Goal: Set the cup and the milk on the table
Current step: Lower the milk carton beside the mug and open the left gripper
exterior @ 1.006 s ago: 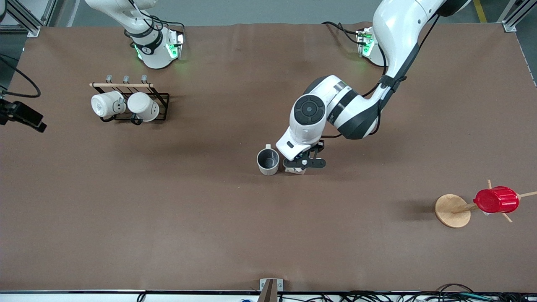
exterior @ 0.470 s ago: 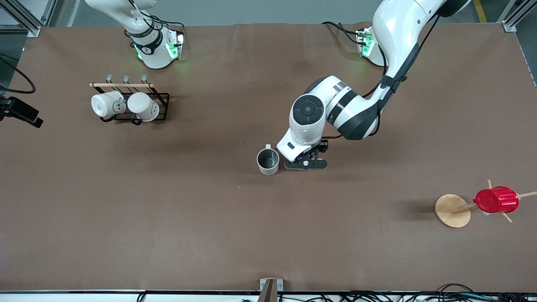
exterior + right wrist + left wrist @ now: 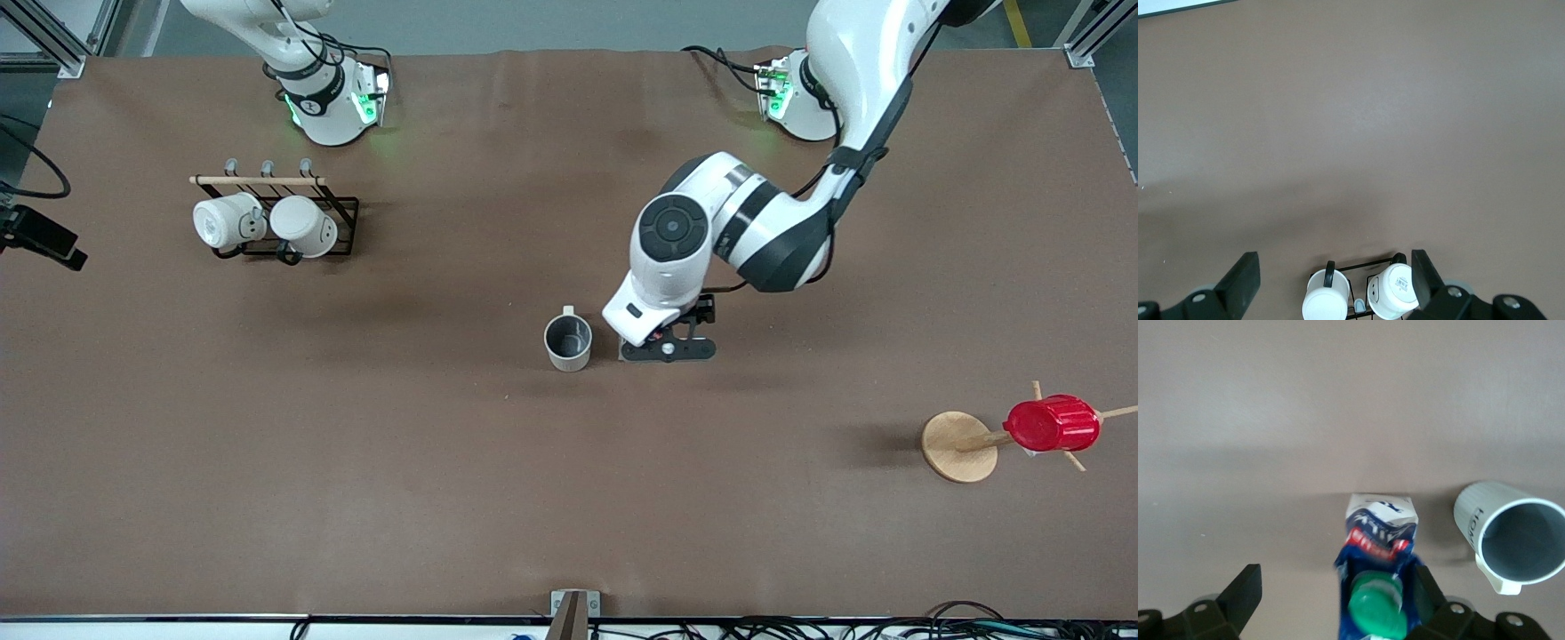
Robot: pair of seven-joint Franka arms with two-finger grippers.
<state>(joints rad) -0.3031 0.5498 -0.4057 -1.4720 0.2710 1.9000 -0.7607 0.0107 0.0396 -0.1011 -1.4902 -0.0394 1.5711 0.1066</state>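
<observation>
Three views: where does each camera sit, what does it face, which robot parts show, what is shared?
Front view: high, across the brown table, facing both arms' bases.
Left wrist view: looks down past the open left gripper at the blue-and-white milk carton and grey-lined white cup.
Right wrist view: looks down past the open right gripper at white mugs on a black wire rack.
Shared: cup in front and left wrist views.

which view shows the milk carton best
The left wrist view: the milk stands on the table between the open left gripper fingers, cap and label plain. In the front view the left arm hides nearly all of it. The right wrist view misses it.
</observation>
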